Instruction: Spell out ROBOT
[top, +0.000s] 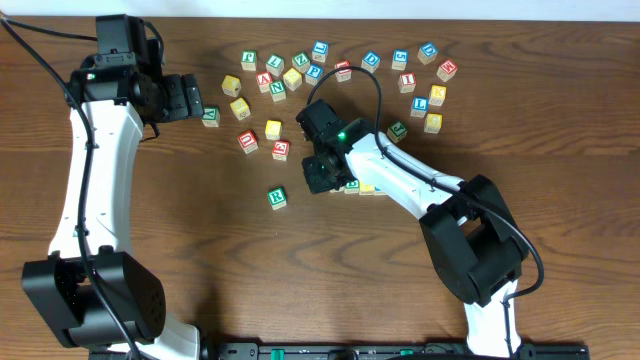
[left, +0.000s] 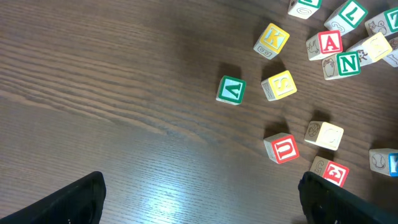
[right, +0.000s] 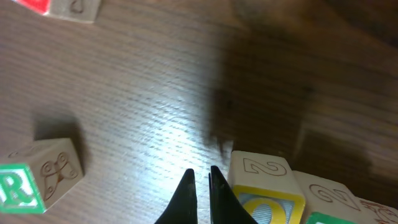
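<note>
Overhead view shows the green R block (top: 277, 198) lying alone near the middle of the tabletop (top: 180, 220). Near it, to the right, is the right gripper (top: 322, 180). Right wrist view shows its fingers almost pinched together, holding nothing. The yellow O block (right: 267, 205) sits just beside them. The left gripper (top: 203, 104) is up near the far left corner, with its fingers spread wide and empty. Many more letter blocks (top: 320, 60) lie scattered along the far edge.

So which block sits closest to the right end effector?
The yellow-framed O block, directly beside the right end effector. The green R block lies well apart from it, and some other blocks are closer.
</note>
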